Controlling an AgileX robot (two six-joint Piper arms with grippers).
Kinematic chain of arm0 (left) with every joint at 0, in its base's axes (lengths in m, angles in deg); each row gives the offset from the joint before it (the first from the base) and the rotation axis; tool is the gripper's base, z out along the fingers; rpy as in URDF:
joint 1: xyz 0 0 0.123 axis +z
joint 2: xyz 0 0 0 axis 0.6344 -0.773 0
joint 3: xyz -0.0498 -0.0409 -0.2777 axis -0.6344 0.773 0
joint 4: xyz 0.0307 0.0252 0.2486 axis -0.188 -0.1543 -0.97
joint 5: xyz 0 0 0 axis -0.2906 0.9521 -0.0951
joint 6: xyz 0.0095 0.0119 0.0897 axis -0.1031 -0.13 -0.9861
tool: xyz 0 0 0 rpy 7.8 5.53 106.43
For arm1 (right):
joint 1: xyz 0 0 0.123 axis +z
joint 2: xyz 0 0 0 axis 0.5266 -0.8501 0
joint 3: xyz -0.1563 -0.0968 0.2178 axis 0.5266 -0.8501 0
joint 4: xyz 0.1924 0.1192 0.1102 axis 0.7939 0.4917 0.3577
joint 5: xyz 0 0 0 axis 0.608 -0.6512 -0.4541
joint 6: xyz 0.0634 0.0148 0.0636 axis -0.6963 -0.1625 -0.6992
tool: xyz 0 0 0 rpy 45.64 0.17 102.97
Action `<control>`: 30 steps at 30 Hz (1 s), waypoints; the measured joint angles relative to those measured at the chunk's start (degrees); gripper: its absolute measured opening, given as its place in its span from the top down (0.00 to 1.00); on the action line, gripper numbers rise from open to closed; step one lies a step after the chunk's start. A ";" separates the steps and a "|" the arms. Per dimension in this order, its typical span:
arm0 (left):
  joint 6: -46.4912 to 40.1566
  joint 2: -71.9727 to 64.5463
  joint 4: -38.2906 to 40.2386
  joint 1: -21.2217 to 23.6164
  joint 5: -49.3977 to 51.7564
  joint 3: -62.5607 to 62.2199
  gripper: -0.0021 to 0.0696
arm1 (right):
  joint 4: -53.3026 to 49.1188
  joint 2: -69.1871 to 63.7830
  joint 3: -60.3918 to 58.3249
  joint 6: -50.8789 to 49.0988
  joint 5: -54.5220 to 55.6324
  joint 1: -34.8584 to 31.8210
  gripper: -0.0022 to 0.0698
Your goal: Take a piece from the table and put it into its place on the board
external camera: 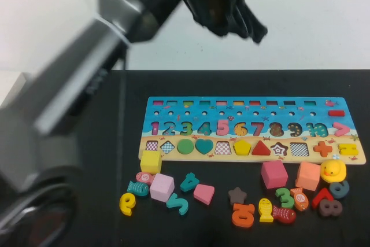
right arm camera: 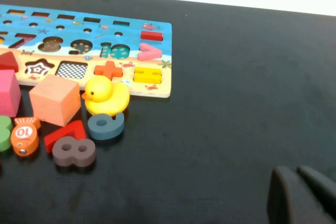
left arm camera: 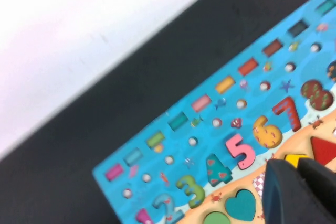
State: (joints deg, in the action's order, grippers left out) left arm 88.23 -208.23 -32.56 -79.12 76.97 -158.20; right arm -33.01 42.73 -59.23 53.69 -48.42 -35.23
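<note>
Yellow pentagon (external camera: 241, 147) sits in the board (external camera: 173, 106) slot — left gripper (left arm camera: 300, 188) shut, empty, above.
Right gripper (right arm camera: 302, 195) closed, parked off the board — a low left-arm swing could knock pieces loose.

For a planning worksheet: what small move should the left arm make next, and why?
Probably lift the left pincer clear: it is shut, empty, above the board, and the yellow pentagon sits in its slot. Right pincer, shut, hangs low over the table.
</note>
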 joint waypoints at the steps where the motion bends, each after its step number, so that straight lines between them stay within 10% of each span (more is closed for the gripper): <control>1: -0.37 1.91 -0.10 -0.14 0.07 0.62 0.96 | 0.00 0.00 0.00 0.00 0.00 0.00 0.94; 30: 3.93 65.83 -15.56 -0.28 0.06 38.55 0.97 | 0.00 0.00 0.00 0.00 0.00 0.00 0.94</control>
State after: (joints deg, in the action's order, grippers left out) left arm 92.16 -142.40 -48.12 -79.40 77.03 -119.65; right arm -33.01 42.73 -59.23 53.69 -48.42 -35.23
